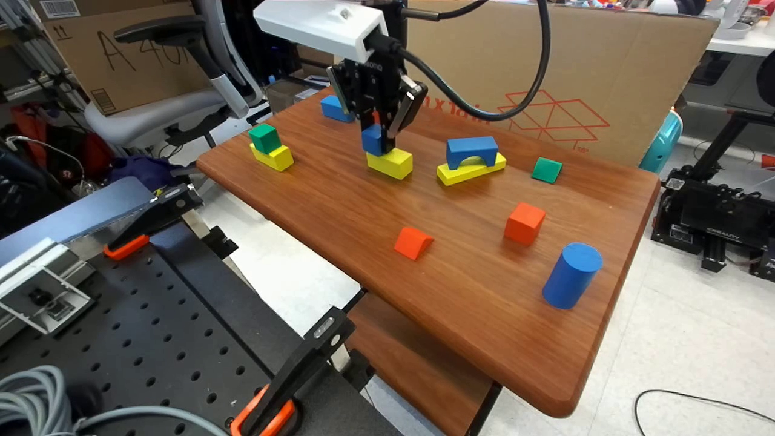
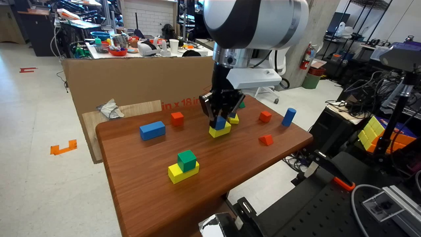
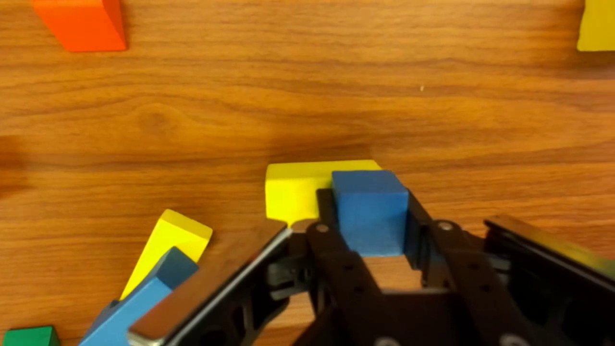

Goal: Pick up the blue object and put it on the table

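The small blue cube (image 3: 371, 216) is between my gripper's fingers, and both finger pads touch its sides in the wrist view. My gripper (image 3: 369, 209) is shut on it, pointing down. In both exterior views the blue cube (image 1: 372, 140) (image 2: 220, 123) is at the top of a yellow block (image 1: 390, 163), over one end of it. I cannot tell whether the cube rests on the yellow block or is slightly above it. The yellow block also shows behind the cube in the wrist view (image 3: 293, 192). The reddish-brown table (image 1: 327, 200) lies under everything.
A green cube on a yellow block (image 2: 183, 172) stands near a table end. A blue arch on a yellow bar (image 1: 471, 151) is close beside the gripper. A blue bar (image 2: 152, 130), red blocks (image 1: 524, 224), a green piece (image 1: 547, 170) and a blue cylinder (image 1: 572, 275) are also there.
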